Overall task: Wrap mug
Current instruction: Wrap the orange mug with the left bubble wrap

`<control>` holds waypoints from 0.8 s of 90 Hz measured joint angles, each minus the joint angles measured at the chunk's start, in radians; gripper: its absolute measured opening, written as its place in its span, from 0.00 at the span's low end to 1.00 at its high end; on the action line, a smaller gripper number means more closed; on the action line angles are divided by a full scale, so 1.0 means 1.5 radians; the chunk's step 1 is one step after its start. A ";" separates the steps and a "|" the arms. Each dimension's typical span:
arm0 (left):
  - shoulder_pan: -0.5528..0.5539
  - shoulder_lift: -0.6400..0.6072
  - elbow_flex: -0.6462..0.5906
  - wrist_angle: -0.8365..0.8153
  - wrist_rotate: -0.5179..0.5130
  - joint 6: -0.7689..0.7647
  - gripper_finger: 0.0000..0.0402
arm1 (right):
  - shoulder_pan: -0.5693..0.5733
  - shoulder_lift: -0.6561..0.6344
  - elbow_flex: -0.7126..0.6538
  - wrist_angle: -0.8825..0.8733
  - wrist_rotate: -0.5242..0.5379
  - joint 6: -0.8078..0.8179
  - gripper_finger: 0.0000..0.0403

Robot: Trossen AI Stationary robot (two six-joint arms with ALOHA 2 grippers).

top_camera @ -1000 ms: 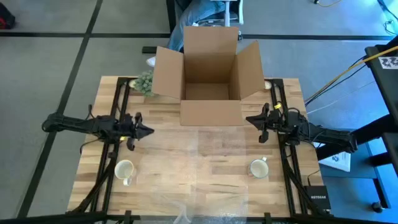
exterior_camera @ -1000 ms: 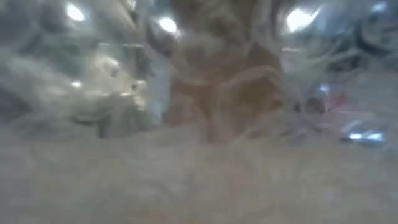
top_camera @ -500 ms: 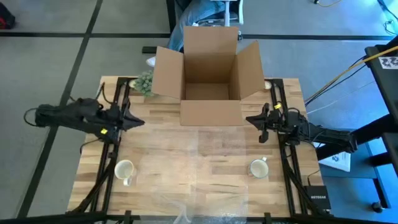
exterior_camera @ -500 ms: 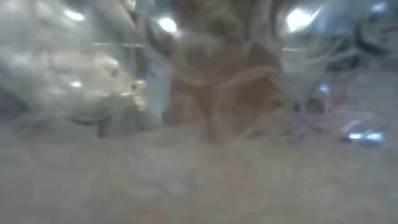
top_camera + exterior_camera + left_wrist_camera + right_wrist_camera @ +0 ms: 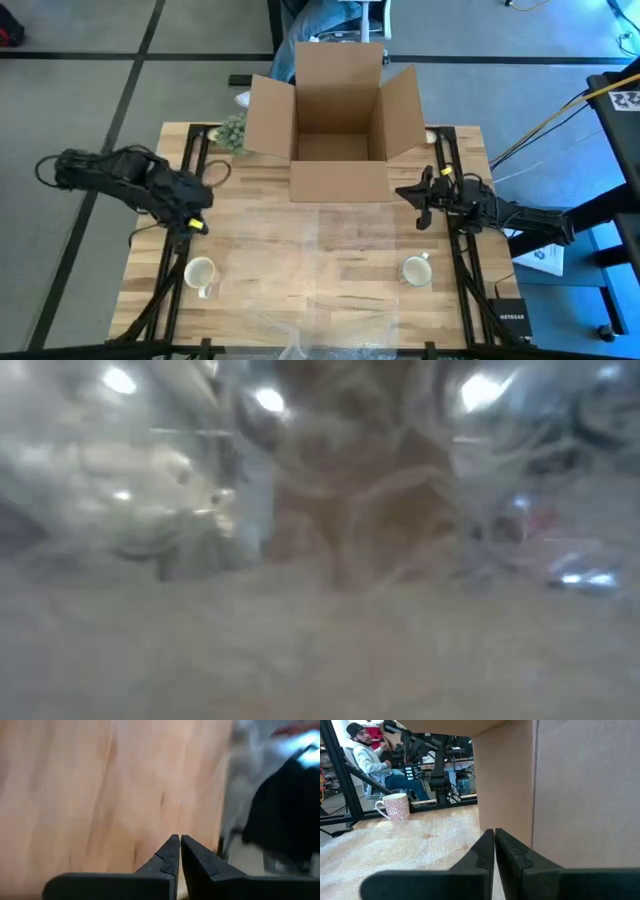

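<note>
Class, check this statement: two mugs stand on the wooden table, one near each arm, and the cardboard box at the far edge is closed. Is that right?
Not quite. The cardboard box is open, its flaps spread outward, as the high view shows. The rest holds: one mug stands on the table near the left arm, the other mug near the right arm.

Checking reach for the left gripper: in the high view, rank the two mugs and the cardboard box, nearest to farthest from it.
From the left gripper, high view:
1. Left mug, close by it, toward the table's near edge on the left side.
2. Cardboard box, at the far edge, centre of the table.
3. Right mug, across the table on the right side, below the waiting right gripper.
</note>
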 joint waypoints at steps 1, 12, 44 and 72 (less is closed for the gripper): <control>-0.005 0.003 0.000 -0.006 0.000 -0.006 0.00 | 0.000 0.000 0.000 0.000 0.000 0.000 0.00; -0.064 0.038 0.000 -0.041 -0.013 -0.035 0.00 | 0.000 0.000 0.000 0.000 0.000 0.000 0.00; -0.118 0.124 -0.007 0.016 -0.093 -0.007 0.09 | 0.000 0.000 0.000 0.000 0.000 0.000 0.00; -0.129 0.193 -0.007 -0.015 -0.097 0.026 0.33 | 0.000 0.000 0.000 0.000 0.000 0.000 0.00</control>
